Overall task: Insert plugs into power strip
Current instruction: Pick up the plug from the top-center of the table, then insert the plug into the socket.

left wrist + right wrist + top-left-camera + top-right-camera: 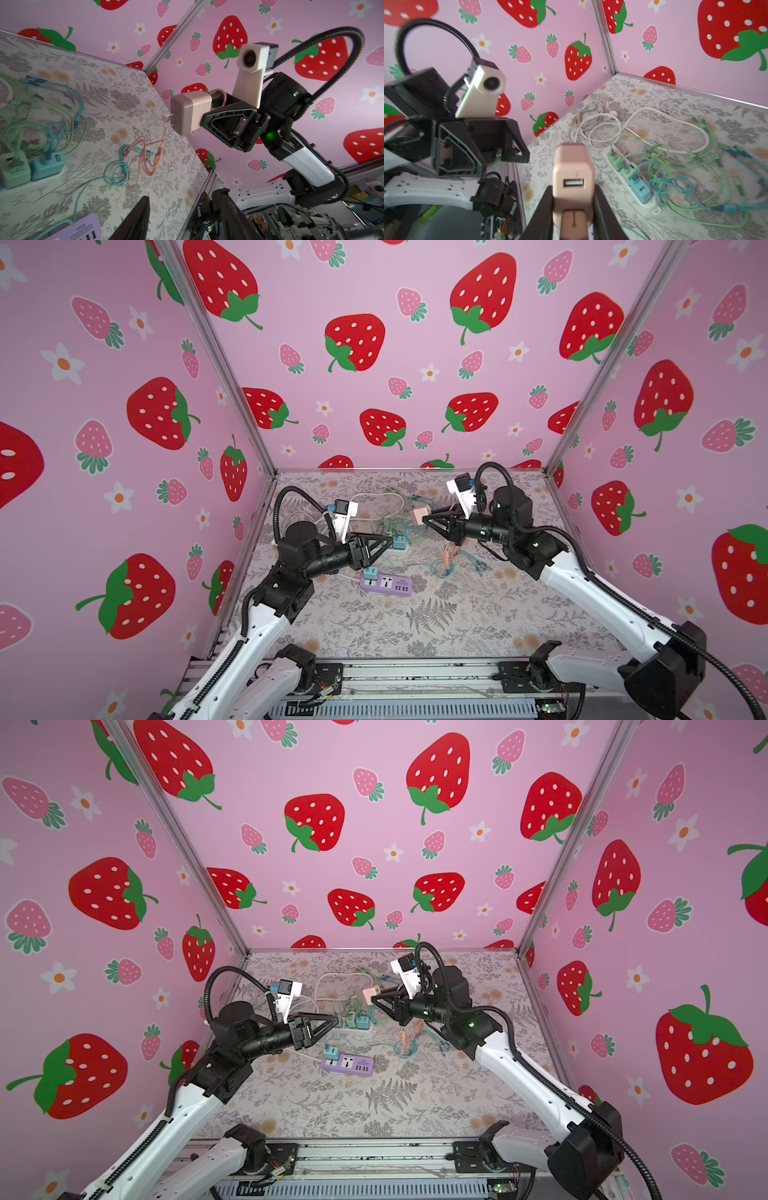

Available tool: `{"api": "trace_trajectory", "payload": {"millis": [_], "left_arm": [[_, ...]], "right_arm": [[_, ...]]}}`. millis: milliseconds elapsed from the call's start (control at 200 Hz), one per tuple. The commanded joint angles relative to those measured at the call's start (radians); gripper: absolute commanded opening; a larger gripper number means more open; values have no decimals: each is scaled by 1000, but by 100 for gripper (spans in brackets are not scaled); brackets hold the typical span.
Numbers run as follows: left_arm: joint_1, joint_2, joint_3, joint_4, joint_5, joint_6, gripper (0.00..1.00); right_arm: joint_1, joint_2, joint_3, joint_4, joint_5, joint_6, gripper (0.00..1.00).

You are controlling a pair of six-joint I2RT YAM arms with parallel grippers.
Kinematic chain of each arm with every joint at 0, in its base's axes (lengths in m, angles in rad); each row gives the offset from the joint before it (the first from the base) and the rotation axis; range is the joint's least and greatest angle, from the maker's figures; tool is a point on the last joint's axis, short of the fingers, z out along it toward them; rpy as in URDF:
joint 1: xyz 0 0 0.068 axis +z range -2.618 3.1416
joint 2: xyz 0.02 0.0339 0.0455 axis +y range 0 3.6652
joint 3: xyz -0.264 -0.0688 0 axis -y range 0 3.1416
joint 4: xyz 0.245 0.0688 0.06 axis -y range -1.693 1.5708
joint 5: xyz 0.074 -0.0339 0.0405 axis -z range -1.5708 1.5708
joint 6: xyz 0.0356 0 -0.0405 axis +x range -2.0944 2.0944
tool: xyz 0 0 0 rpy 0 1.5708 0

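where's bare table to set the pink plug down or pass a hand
Widest bare table: between the purple power strip and the front rail. It runs rightward to the right arm, in front of the pink-and-teal cable bundle. Crowded: the back middle, with white cords, green and teal cables and the plugged white strip.

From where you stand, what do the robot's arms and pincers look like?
The left arm and right arm have white shells and black joints. A ribbed black hose arcs over each white wrist camera. The left gripper and right gripper are black, triangular, open-framed.
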Motion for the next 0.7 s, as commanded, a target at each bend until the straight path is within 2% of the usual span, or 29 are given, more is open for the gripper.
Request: {"api": "trace_trajectory", "payload": {"millis": [0, 210, 460, 695], "left_arm": [[39, -40, -12, -180, -114, 30, 58], [102, -30, -6, -395, -301, 38, 57], [203, 24, -70, -433, -325, -12, 54], [232, 53, -166, -394, -329, -33, 54]], "right_arm": [[18, 56, 75, -266, 57, -223, 8], [119, 146, 142, -413, 137, -364, 8], [243, 187, 126, -419, 146, -449, 8], [276, 264, 136, -428, 180, -505, 8]]}}
